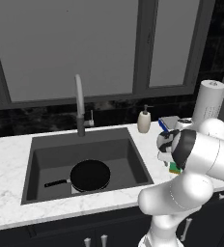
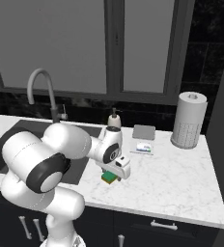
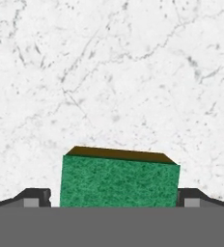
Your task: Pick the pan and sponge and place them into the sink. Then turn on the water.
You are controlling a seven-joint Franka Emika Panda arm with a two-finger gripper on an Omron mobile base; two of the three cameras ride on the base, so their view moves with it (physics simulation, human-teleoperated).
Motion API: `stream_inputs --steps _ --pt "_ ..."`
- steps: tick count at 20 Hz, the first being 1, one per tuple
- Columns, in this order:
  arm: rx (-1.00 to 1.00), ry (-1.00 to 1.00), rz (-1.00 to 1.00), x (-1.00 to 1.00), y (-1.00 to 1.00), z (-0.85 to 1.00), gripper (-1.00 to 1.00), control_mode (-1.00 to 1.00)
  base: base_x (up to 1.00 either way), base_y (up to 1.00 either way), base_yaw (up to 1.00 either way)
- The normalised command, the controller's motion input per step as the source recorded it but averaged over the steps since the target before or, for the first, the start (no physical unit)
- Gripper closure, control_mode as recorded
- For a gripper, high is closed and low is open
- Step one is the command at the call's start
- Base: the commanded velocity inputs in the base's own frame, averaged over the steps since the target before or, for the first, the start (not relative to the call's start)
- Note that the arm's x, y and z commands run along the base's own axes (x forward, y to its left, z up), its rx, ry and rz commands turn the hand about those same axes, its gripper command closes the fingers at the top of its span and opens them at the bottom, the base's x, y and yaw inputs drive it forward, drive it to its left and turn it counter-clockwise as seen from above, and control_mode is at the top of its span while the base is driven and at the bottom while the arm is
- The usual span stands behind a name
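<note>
At lower centre of the right base view, the downward-pointed gripper (image 2: 110, 177) is open around the sponge (image 2: 108, 178).

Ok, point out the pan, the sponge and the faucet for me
pan (image 1: 90, 175), left base view, middle of its black cooking surface, inside the sink.
sponge (image 3: 118, 185), hand view, centre of its green face.
faucet (image 2: 38, 73), right base view, top of its curved gooseneck.
</note>
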Motion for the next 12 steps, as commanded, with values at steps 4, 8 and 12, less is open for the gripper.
stream_inputs --steps 4,8,12 --pt "0.0 0.0 0.0 -0.03 0.0 -0.19 -1.0 -1.0 0.0 0.0 0.0" --pt "0.0 0.0 0.0 0.0 0.0 0.0 -1.0 -1.0 0.0 0.0 0.0" --pt "0.0 0.0 0.0 0.0 0.0 0.0 -1.0 -1.0 0.0 0.0 0.0"
